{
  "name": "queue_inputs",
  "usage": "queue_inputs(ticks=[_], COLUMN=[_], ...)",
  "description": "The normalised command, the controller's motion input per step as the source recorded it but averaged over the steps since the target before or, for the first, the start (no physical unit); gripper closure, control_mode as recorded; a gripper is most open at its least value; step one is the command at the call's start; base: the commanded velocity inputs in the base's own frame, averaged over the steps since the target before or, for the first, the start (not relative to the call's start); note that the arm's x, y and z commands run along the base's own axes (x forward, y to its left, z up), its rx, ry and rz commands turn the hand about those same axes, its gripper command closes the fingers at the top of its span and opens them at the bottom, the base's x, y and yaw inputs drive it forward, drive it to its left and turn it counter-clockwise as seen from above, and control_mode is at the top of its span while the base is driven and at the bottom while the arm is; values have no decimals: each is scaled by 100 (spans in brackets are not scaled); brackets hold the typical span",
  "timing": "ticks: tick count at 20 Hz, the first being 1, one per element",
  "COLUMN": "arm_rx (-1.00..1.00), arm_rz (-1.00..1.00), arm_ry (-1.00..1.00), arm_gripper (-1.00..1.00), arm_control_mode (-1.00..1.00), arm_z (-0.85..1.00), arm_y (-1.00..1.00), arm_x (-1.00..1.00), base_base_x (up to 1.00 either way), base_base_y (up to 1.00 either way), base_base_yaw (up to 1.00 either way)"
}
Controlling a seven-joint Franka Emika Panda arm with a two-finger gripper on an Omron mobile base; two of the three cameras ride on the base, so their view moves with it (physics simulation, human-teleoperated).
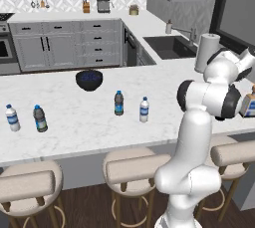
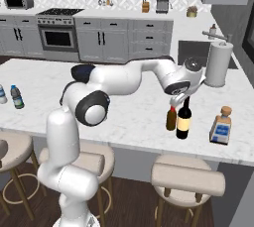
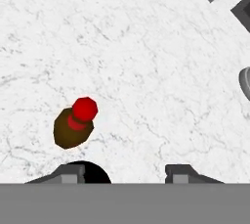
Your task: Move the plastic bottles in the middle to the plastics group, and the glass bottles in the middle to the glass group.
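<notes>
The arm's white elbow blocks much of the counter's right end in the left base view, where the squat pale bottle [image 1: 248, 103] is half cut off by the picture's right edge. In the right base view the gripper [image 2: 182, 97] sits right over the neck of the wine bottle [image 2: 184, 118], so the neck top is hard to make out. From the hand view the two fingertips [image 3: 68, 173] stand apart; a dark round shape, likely the wine bottle's top, shows beside the left one, but I cannot tell whether they touch it.

The wine bottle is tall, dark, tan-labelled and upright on the marble counter [image 2: 134, 117], just beside the small brown red-capped bottle [image 2: 171, 118] at its nine o'clock. The squat pale bottle stands at its three o'clock. Two small blue-labelled water bottles [image 1: 119, 103] stand mid-counter, two more [image 1: 12, 118] at the far left.
</notes>
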Motion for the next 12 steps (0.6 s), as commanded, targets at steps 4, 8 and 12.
queue_inputs(ticks=[4, 8, 12], arm_rx=[0, 13, 10], arm_rz=[0, 0, 0], arm_ry=[1, 0, 0], arm_gripper=[-100, -100, -100], arm_control_mode=[-100, -100, -100], arm_z=[8, 40, 45], arm_y=[0, 11, 41], arm_x=[-12, -13, -6], base_base_x=[0, 0, 0], base_base_y=[0, 0, 0], base_base_yaw=[0, 0, 0])
